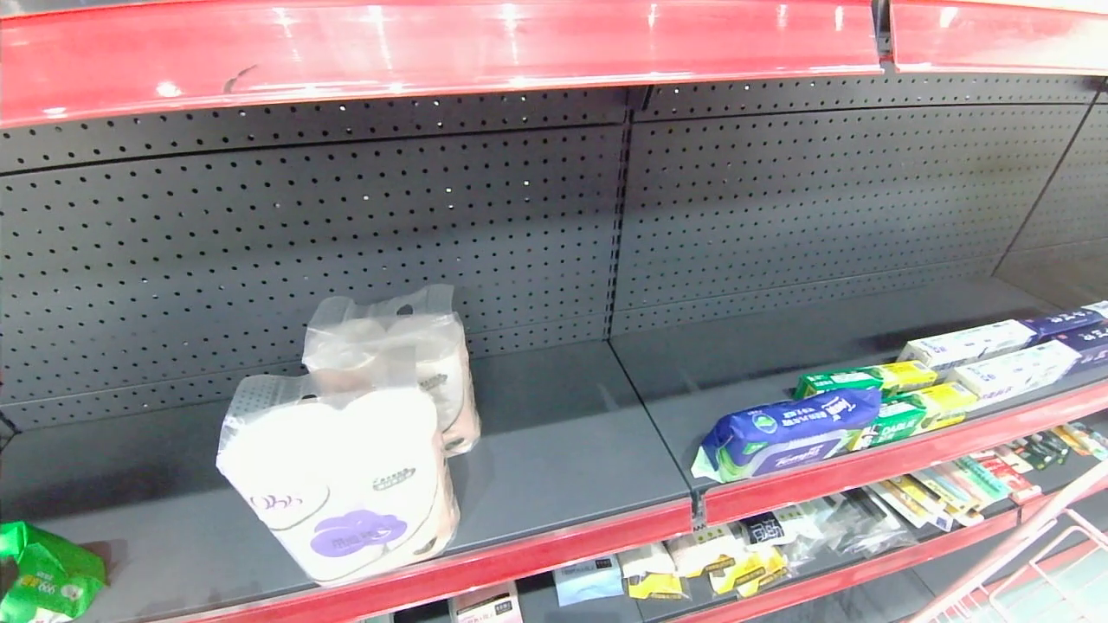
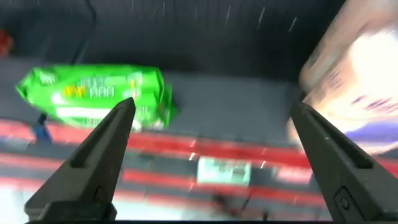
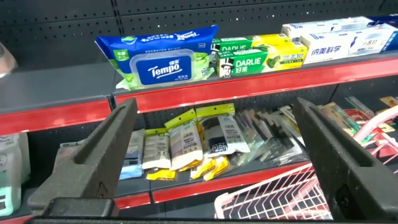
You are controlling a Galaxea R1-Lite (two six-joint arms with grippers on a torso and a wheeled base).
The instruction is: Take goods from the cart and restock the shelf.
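Dark pegboard backs the red-edged shelf [image 1: 563, 433] before me; my left gripper [image 2: 212, 106] hangs with fingers spread wide and empty, a green pack [image 2: 93, 96] lying just past one fingertip and a toilet-roll pack [image 2: 360, 81] past the other; my right gripper [image 3: 216, 106] is likewise agape, holding nothing, a blue wipes pack [image 3: 161, 59] on the shelf beyond its fingers, the cart [image 3: 273, 193] showing between them.
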